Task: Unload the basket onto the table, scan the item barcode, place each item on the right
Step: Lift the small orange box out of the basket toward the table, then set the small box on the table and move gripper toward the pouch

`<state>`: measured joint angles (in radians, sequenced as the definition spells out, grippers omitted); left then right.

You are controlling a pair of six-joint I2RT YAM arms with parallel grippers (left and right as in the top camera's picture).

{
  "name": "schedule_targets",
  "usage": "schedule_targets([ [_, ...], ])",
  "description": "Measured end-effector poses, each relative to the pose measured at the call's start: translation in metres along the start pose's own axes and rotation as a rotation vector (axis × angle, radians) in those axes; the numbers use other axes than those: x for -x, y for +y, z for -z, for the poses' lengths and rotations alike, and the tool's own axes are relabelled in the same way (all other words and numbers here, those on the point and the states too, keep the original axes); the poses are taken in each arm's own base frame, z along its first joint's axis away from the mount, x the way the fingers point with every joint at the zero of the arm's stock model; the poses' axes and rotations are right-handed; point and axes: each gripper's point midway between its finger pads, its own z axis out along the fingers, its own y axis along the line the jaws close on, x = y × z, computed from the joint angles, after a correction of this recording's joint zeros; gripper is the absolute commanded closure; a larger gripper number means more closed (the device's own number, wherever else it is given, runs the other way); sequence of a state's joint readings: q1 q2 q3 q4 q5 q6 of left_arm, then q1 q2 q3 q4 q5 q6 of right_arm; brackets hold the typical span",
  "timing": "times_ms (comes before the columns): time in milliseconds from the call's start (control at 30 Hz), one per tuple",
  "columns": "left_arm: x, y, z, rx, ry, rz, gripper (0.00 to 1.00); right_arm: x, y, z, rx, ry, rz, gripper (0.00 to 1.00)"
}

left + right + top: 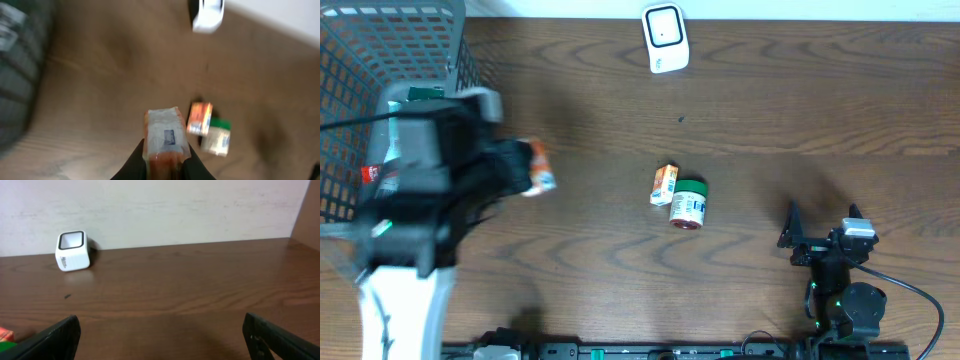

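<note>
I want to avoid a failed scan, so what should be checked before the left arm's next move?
1. Grip: left end effector shut on the small orange-and-white carton: ok.
2. Barcode side of the carton identified: cannot tell, the print is blurred.
3. Target: white box-shaped scanner standing free near the table's far edge: ok.
4. Carton presented at the scanner: not ok, it is well apart from it, beside the grey mesh basket.
5. Right end effector open and out of the way: ok.
</note>
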<state>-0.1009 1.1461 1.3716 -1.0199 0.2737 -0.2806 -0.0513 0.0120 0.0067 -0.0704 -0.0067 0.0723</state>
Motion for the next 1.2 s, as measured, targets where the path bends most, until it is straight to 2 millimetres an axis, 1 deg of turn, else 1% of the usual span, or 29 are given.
schedule_targets([
  [67,-0.019,-0.009,-0.033,0.015,0.096,-0.034,0.86,0.000,0.000,0.000,0.000,0.000,0.000,0.01],
  [133,-0.034,-0.016,-0.058,0.032,0.162,-0.063,0.86,0.000,0.000,0.000,0.000,0.000,0.000,0.01],
  [300,-0.070,-0.045,-0.129,0.075,0.304,-0.170,0.86,0.000,0.000,0.000,0.000,0.000,0.000,0.01],
  [433,-0.096,-0.053,-0.173,0.124,0.378,-0.220,0.85,0.000,0.000,0.000,0.000,0.000,0.000,0.01],
  [533,-0.108,-0.051,-0.198,0.157,0.408,-0.229,0.85,0.000,0.000,0.000,0.000,0.000,0.000,0.01],
  [600,-0.112,-0.048,-0.210,0.174,0.419,-0.228,0.85,0.000,0.000,0.000,0.000,0.000,0.000,0.01],
  [733,-0.117,-0.041,-0.223,0.205,0.431,-0.229,0.83,0.000,0.000,0.000,0.000,0.000,0.000,0.01],
  [933,-0.121,-0.035,-0.231,0.229,0.445,-0.225,0.83,0.000,0.000,0.000,0.000,0.000,0.000,0.01],
  [967,-0.122,-0.035,-0.231,0.230,0.447,-0.226,0.79,0.000,0.000,0.000,0.000,0.000,0.000,0.01],
  [1067,-0.125,-0.034,-0.234,0.238,0.456,-0.224,0.78,0.000,0.000,0.000,0.000,0.000,0.000,0.01],
  [1200,-0.131,-0.031,-0.239,0.251,0.473,-0.229,0.72,0.000,0.000,0.000,0.000,0.000,0.000,0.01],
])
